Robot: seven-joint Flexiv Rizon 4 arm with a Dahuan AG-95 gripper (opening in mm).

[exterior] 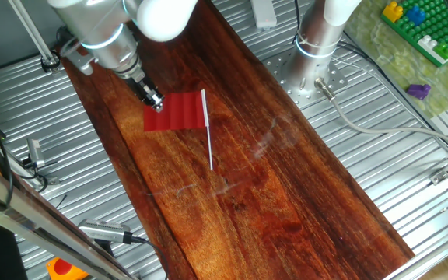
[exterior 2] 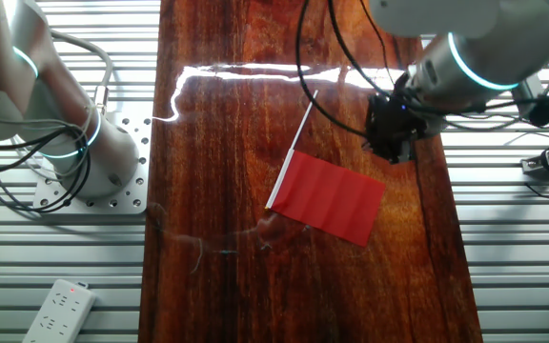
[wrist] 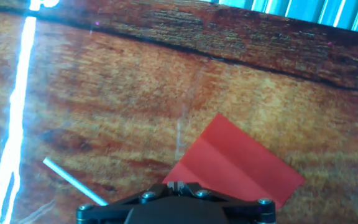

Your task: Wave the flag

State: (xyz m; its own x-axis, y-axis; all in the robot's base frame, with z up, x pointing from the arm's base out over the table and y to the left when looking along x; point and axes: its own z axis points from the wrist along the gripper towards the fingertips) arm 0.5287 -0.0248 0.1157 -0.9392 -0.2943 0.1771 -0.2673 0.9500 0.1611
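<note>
The flag lies flat on the long wooden board (exterior: 286, 194). Its red cloth (exterior: 176, 111) is spread out and its thin white stick (exterior: 209, 140) points toward the near side. In the other fixed view the cloth (exterior 2: 330, 197) lies just below and left of my gripper (exterior 2: 392, 145). My gripper (exterior: 155, 101) hovers at the cloth's far left corner. In the hand view the fingertips (wrist: 180, 185) sit close together over the cloth's edge (wrist: 241, 165) with nothing between them. The stick (wrist: 73, 180) runs along the cloth's opposite edge, away from the hand.
A second arm's silver base (exterior: 317, 47) stands at the board's far right edge. A green brick plate (exterior: 430, 23) and a purple piece (exterior: 418, 91) lie at the right. A white power strip (exterior 2: 60, 310) lies on the ribbed metal table.
</note>
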